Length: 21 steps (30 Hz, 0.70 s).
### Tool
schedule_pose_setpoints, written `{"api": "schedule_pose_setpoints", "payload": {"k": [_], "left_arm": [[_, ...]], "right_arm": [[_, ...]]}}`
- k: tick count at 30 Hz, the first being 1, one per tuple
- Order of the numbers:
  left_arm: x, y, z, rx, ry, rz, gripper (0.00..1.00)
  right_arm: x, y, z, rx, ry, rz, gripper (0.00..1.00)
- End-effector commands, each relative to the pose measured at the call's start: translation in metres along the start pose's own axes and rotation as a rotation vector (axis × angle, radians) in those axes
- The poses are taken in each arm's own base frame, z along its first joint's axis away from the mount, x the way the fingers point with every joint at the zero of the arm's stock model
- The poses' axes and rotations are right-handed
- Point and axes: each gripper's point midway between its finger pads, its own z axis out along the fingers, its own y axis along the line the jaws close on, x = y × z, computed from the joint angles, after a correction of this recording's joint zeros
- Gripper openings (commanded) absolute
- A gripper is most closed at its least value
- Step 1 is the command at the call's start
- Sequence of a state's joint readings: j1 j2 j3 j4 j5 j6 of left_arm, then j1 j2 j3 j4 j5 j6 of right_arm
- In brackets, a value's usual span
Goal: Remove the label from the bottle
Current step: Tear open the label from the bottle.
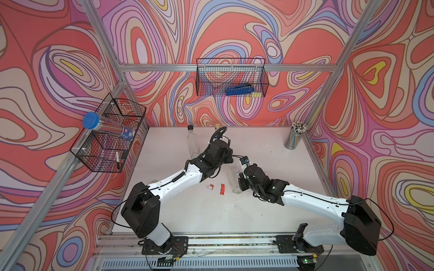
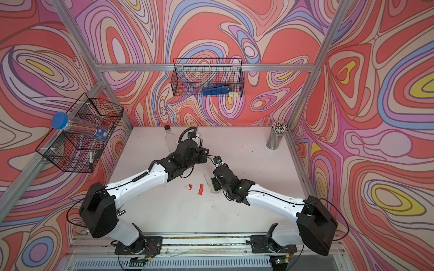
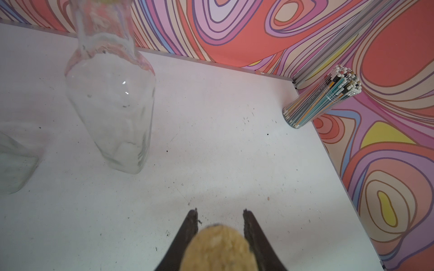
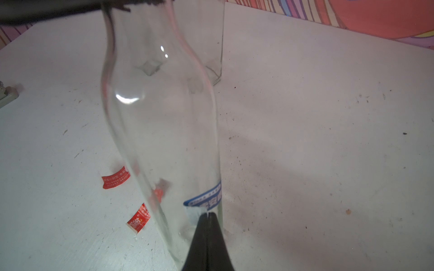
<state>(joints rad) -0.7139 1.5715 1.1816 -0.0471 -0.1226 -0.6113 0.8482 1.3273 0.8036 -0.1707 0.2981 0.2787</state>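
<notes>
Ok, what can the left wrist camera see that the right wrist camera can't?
Only the left wrist view: the left gripper shut on a tan cork stopper, and a cup of colourful pencils. Only the right wrist view: the shut right gripper touching the blue paper label on a tall clear glass bottle, plus red label scraps. Both: bare glass bottles, the white table, the swirly pink wall.

Robot laboratory test cell: an aluminium frame (image 1: 225, 67) with swirl-printed wall panels (image 1: 234, 28) encloses a white worktop (image 1: 281, 159), two rail-mounted robot arms (image 1: 178, 178) and wire baskets (image 1: 211, 77).
</notes>
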Motion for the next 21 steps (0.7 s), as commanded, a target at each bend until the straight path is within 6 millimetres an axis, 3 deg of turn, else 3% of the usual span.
{"api": "schedule_pose_setpoints", "payload": {"k": [1,21], "left_arm": [[0.0325,0.0230,0.0005,-0.071,0.098,0.103,0.00],[0.0327,0.0210,-0.0007,-0.051,0.092,0.137,0.00]], "right_arm": [[-0.0053,-0.0048,-0.0037,-0.010,-0.028,0.022,0.00],[-0.0045,-0.0070,-0.0049,-0.027,-0.021,0.015,0.00]]}}
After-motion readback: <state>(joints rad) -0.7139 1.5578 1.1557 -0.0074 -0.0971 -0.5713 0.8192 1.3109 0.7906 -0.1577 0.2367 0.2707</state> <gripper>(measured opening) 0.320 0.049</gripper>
